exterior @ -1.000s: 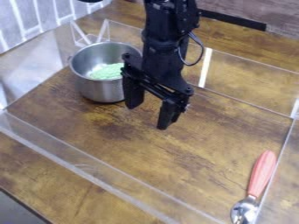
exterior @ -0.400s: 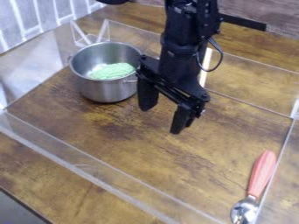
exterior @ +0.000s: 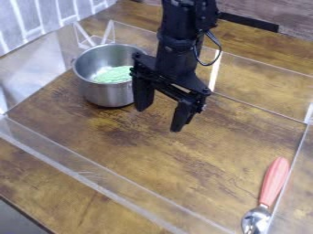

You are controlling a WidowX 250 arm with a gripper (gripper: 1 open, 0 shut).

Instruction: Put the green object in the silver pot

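closest to the camera, at the lower right, lies a spoon (exterior: pixel 268 197) with a red handle and a metal bowl, on the wooden table (exterior: pixel 73 196), inside the clear plastic wall (exterior: pixel 134 191) that runs across the front. this wall belongs to a low transparent enclosure around the middle part of the wood.

further in, above the wood inside the enclosure, hangs my gripper (exterior: pixel 163 105). my two black fingers (exterior: pixel 184 113) point down and stand apart, with empty space between them; i hold nothing. the tips are over bare wood, just to the right of the pot, and i cannot tell if they touch the surface. my black arm goes up from there to the top edge of the view, with a cable beside it.

behind and to the left of my fingers stands the silver pot (exterior: pixel 90 89), round and shiny, upright on the wood. the green object (exterior: pixel 113 75) lies inside it, pale green, on the bottom of the pot.

behind the pot, some thin white rods lean by the far wall.
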